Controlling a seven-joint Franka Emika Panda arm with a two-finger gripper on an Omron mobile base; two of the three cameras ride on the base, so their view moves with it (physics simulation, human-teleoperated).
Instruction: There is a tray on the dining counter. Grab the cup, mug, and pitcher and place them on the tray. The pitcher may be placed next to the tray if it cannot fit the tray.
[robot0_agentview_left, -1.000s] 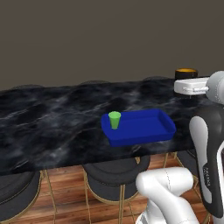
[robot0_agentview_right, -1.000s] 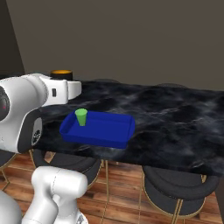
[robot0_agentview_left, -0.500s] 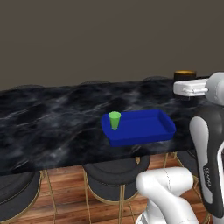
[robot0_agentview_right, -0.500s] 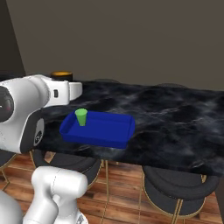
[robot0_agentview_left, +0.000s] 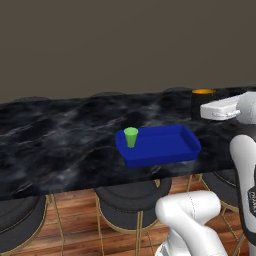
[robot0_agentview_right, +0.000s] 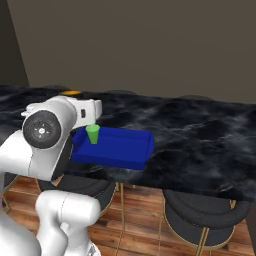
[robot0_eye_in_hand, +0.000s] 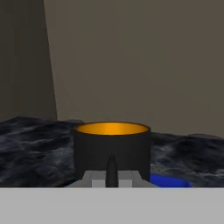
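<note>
Mug: I see the mug (robot0_eye_in_hand: 112, 148) at centre frame in the hand view, a black cylinder with an orange inside, directly past the finger tips. In the left base view it sits at the right edge, upper half, behind my white wrist. It looks upright; I cannot tell whether it rests on the counter or hangs clear of it.

Gripper: my gripper (robot0_eye_in_hand: 111, 171) is closed on the mug's dark handle, the tips apart on either side of it at bottom centre of the hand view. They overlap the mug's near wall. They pinch its handle, which shows as a dark upright strip between them.

Tray: the tray (robot0_agentview_left: 165, 145) lies at centre of the left base view, near the counter's front edge, long side toward me. A blue corner of it shows at lower right in the hand view, just beside the mug. I judge it sits close to the edge for easy reach.

Cup: the cup (robot0_agentview_left: 131, 136) stands upright inside the tray's left end, so that item looks done.

Counter: the counter (robot0_agentview_left: 55, 140) spans the frame, black marble.

Pitcher: not located.

Stage: I judge this is the mug step, with most of the tray floor open for it.

Risk: a closed pinch on a thin handle could slip or tilt.
</note>
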